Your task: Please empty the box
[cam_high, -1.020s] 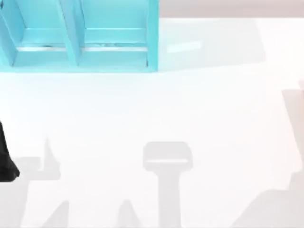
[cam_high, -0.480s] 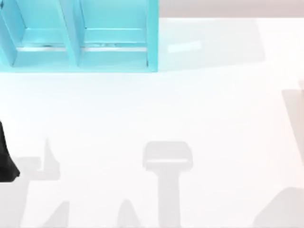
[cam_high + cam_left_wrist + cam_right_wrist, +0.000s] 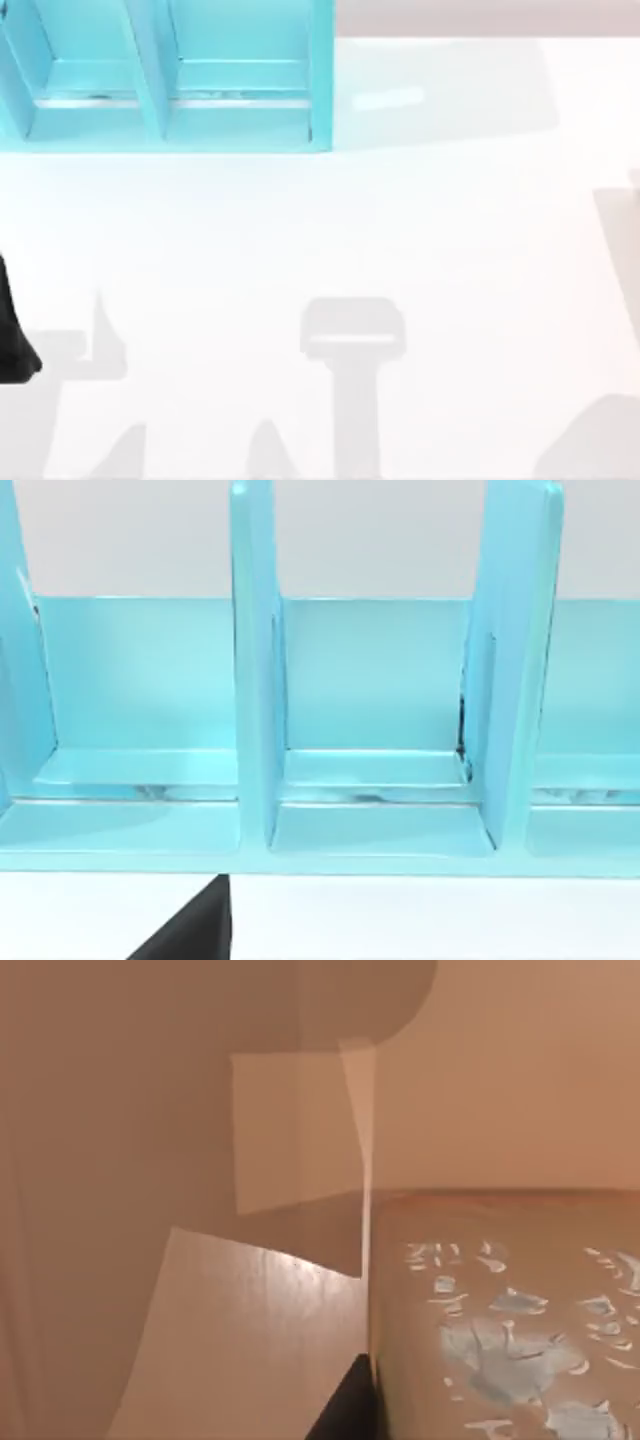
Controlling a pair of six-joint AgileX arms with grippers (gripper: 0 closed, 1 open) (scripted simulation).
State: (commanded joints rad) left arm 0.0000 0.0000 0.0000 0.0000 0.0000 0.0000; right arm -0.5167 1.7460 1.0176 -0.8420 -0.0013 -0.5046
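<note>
Turquoise compartmented box [image 3: 170, 80] at table's [image 3: 400, 230] 11 o'clock, visible compartments bare. Left arm [image 3: 12, 330] parked at 9 o'clock; gripper states: cannot tell. Right wrist view: tan box interior with pale-patterned item [image 3: 520, 1330]; likely approach step, next: close in and grasp.

rendered simulation workspace: plain white table [image 3: 400, 230], flat-shaded turquoise compartment box [image 3: 170, 90], no room detail.

Very little differs. One second ago, a broad grey shadow [image 3: 590, 440] spread across the counter [image 3: 450, 250] at its near right corner, reaching well in from the right edge and up along it. Half a second ago it had shrunk to a smaller rounded patch tucked into that corner, and it lies the same way now.
</note>
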